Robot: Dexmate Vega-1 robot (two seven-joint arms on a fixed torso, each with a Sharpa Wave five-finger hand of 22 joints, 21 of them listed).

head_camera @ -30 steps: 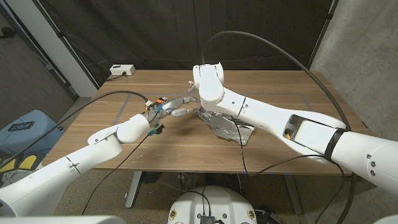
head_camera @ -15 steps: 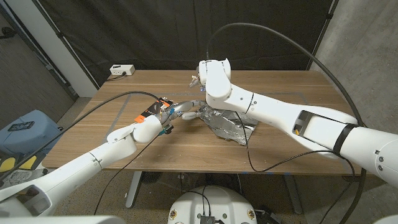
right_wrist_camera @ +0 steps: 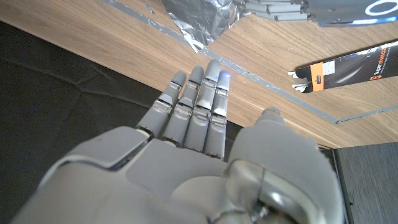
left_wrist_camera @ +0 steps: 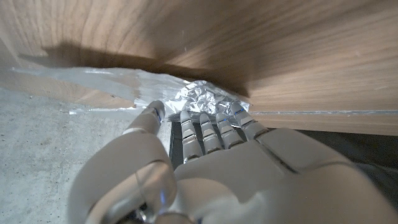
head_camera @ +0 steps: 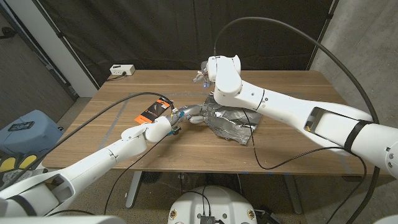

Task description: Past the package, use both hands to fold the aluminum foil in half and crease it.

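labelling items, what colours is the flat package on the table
Black with orange ends, the flat package; clearest in the right wrist view.

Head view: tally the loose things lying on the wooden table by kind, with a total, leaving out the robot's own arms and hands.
Crumpled aluminum foil sheet: 1
Black and orange package: 1
White box with cable at the far left corner: 1
Total: 3

crumpled aluminum foil [head_camera: 233, 124] lies beside orange-black package [head_camera: 153, 109].
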